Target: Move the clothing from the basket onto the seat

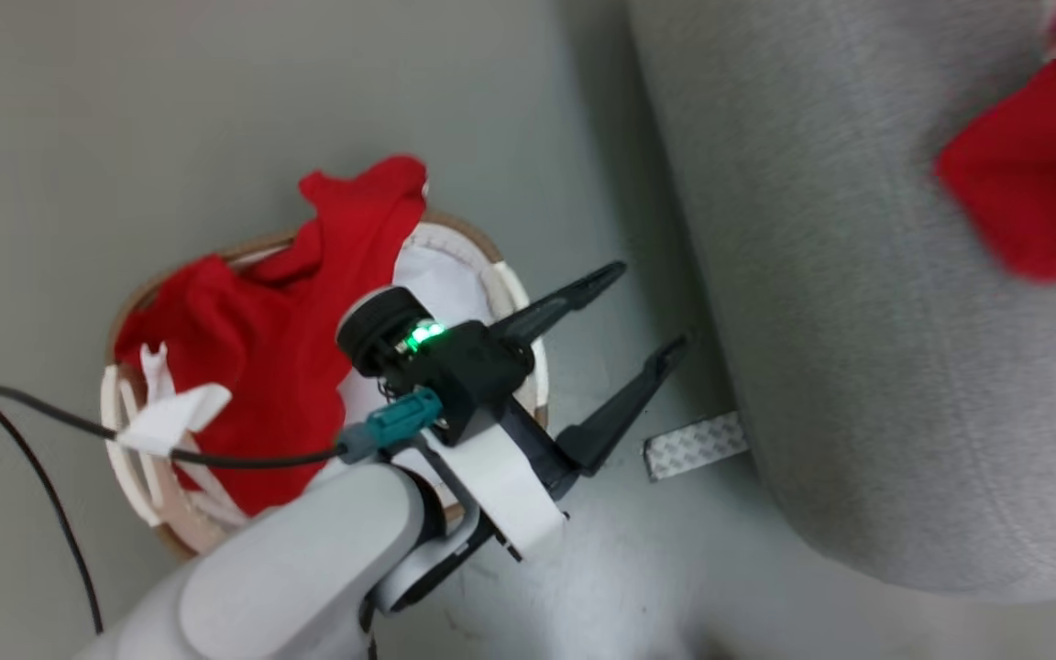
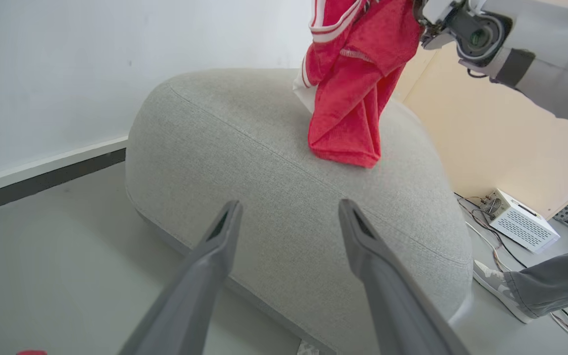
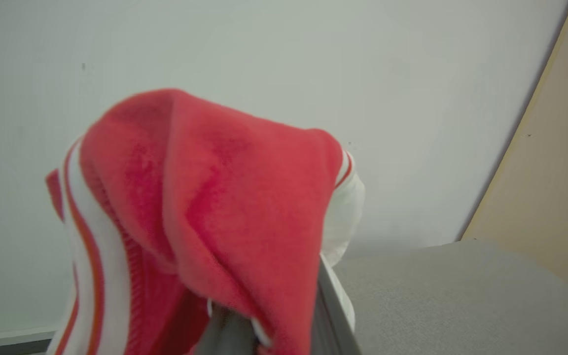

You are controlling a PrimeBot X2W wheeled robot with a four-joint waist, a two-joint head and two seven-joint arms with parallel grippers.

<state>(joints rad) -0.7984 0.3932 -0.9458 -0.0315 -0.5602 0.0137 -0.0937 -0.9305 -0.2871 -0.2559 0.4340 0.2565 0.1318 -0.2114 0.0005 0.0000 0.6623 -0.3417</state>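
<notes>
— Grey floor (image 1: 125, 137): basket (image 1: 514, 293) holds red clothing (image 1: 253, 367); left gripper (image 1: 652, 307) gapes empty beside it.
— And the right gripper (image 3: 276, 320) clutches a garment (image 2: 353, 98) over the seat (image 2: 274, 148); dropped near the edge, it may slide off.

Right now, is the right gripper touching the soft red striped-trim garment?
Touching. Right wrist view: red garment drapes over the right gripper's fingers, pinched between them.
</notes>
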